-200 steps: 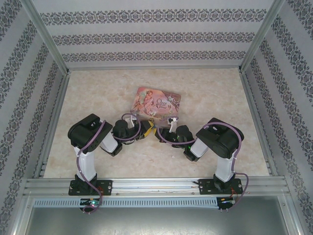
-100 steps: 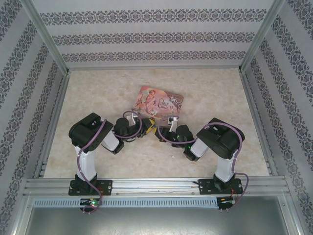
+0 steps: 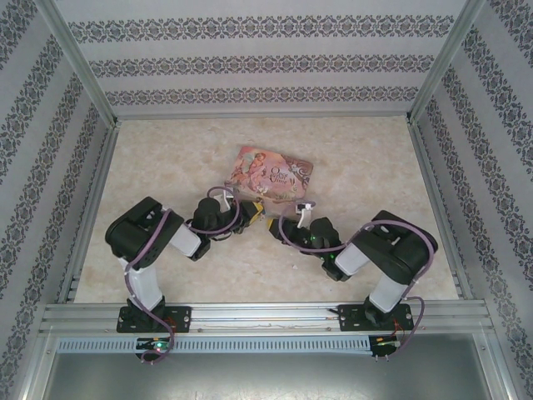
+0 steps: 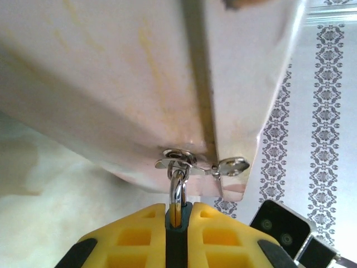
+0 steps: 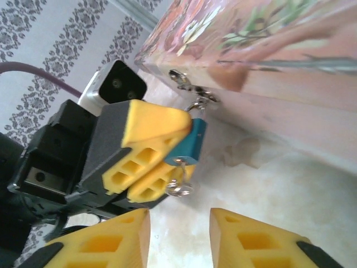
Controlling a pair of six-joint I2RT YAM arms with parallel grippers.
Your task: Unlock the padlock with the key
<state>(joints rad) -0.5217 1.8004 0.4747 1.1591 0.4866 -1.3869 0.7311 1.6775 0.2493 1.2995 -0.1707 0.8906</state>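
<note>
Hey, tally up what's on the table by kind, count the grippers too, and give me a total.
pink tin: 1
padlock: 1
key: 1
grippers: 2 (left gripper, right gripper)
Total: 5

Lab robot cell, as shown by aluminium profile frame (image 3: 78, 62), damask-printed wall panels (image 3: 250, 62) fitted left, right and far, marbled tabletop (image 3: 166, 158), mounting rail (image 3: 266, 315) bolted along near edge.
</note>
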